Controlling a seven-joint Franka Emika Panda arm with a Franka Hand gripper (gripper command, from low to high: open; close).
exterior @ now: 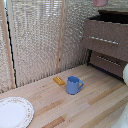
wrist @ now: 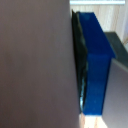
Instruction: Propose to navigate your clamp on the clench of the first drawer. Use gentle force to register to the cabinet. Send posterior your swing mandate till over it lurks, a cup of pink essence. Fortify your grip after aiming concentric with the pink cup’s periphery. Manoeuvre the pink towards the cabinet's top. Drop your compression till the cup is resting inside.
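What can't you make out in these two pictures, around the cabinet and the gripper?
- Pink cup: in the exterior view the top edge cuts off all but its lower part, so whatever holds it is unseen.
- Blue finger: in the wrist view it is too close and blurred; open or shut cannot be told.
- First drawer: in the exterior view its inside is dark, behind its front.
- White shape: cut off by the exterior view's right edge.
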